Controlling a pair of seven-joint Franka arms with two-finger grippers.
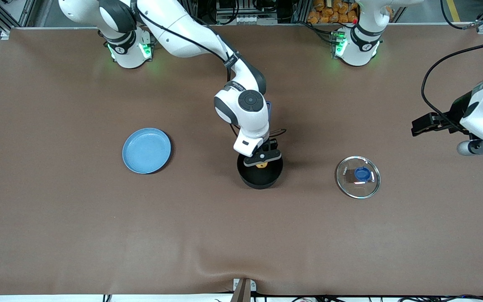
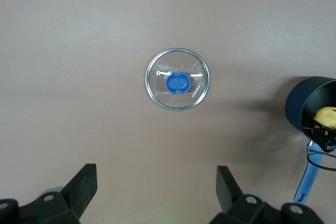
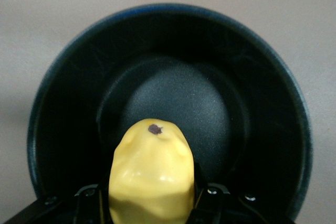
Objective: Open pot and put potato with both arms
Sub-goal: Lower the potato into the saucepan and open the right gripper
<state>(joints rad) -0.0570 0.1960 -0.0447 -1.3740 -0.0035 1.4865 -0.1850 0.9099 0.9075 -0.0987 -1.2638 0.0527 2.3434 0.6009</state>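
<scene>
The black pot [image 1: 260, 176] stands open mid-table, its blue handle mostly hidden under the right arm. My right gripper [image 1: 261, 160] is shut on the yellow potato [image 1: 260, 165] and holds it just inside the pot's rim. In the right wrist view the potato [image 3: 151, 171] sits between the fingers above the pot's black bottom [image 3: 178, 98]. The glass lid [image 1: 358, 176] with the blue knob lies flat on the table toward the left arm's end. My left gripper [image 1: 420, 126] is open and empty, raised above the table past the lid. The left wrist view shows the gripper [image 2: 156, 174], the lid [image 2: 177, 79] and the pot [image 2: 304, 103].
A flat light-blue plate [image 1: 146, 150] lies toward the right arm's end of the table. The brown table cover [image 1: 241, 235] is bare nearer the front camera.
</scene>
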